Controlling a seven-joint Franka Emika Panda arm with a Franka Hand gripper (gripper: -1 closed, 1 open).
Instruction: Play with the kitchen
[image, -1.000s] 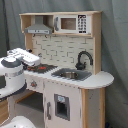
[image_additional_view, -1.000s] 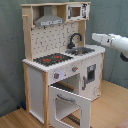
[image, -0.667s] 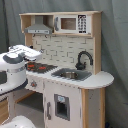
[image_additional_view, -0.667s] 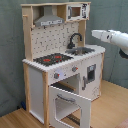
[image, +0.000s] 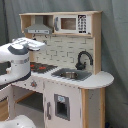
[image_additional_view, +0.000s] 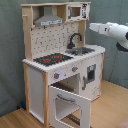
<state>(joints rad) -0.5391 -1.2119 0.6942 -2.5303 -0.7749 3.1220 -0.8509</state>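
Since a second ago, risen and swung in toward the kitchen (image_additional_view: 38, 75): in the second exterior view, gripper (image_additional_view: 93, 26) now higher and further to the second exterior view's left, level with the gap under the top shelf, above the sink (image_additional_view: 81, 50) end and apart from everything. In the first exterior view, likewise lifted, gripper (image: 42, 44) hanging before the pegboard (image: 62, 48) under the hood (image: 39, 28).

Gripper fingers spread apart.

Arm (image_additional_view: 115, 33) cut off at the second exterior view's right edge. In the first exterior view, arm (image: 17, 62) near the camera, covering the left end of the counter and part of the hob (image: 44, 67); lower left of the kitchen (image: 75, 92) hidden behind it. White rounded shape (image: 20, 121) at the bottom edge, cut off, hard to identify. Microwave (image: 73, 23) buttons only a blur.

Kitchen standing upright on the wooden floor (image_additional_view: 111, 102) before a grey curtain (image_additional_view: 11, 55), filling the middle in both exterior views.

Counted:
- One black faucet (image_additional_view: 74, 39), curved, behind the sink.
- One sink (image: 70, 75).
- One hob (image_additional_view: 52, 59), two red rings showing in the second exterior view.
- One hood (image_additional_view: 48, 20), one microwave (image_additional_view: 75, 11) on the top shelf.
- Two knobs (image_additional_view: 56, 76) below the hob.
- One oven door (image_additional_view: 67, 106), hanging open toward the camera.
- One small windowed door (image_additional_view: 91, 73) below the sink, shut.
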